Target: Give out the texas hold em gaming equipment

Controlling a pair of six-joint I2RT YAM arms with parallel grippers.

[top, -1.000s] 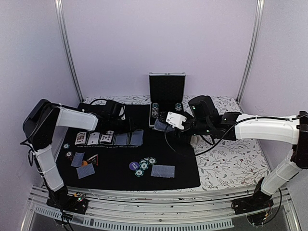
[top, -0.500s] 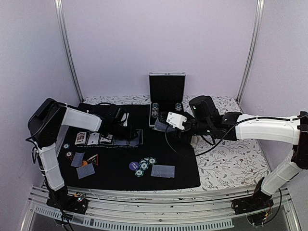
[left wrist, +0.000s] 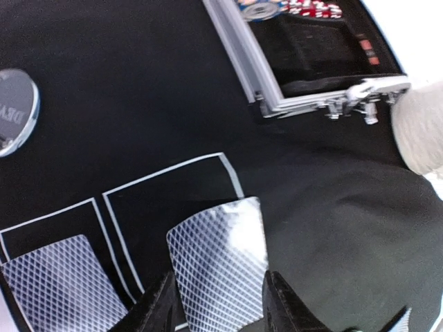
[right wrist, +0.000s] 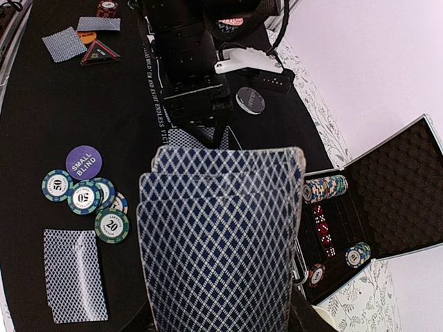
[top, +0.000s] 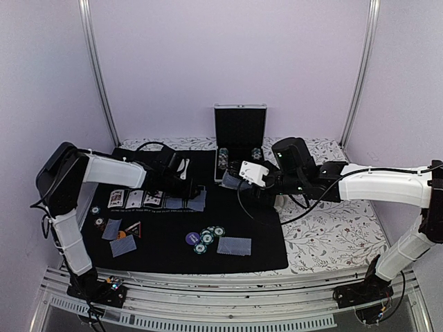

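My left gripper (left wrist: 219,278) is shut on the side edges of a blue-backed playing card (left wrist: 218,266), which bows upward over the right end of the outlined card row (top: 156,200). In the top view the left gripper (top: 192,187) sits just above that tilted card (top: 199,201). My right gripper (top: 232,181) hovers near the case, shut on a fanned stack of blue-backed cards (right wrist: 221,242). Green-and-white poker chips (top: 209,237) and a purple button (right wrist: 84,162) lie mid-mat beside a face-down card (top: 234,245).
An open metal case (top: 239,131) with chip stacks and red dice (right wrist: 323,225) stands at the back of the black mat (top: 263,256). More cards, chips and an orange button (top: 122,235) lie at the left. A clear dealer button (left wrist: 14,111) sits behind the row. A cream mug (left wrist: 419,131) stands by the case.
My left gripper dipped onto the rightmost face-down card of the row and closed on it; that card now sits tilted and bowed. The right arm has stayed still with its stack.
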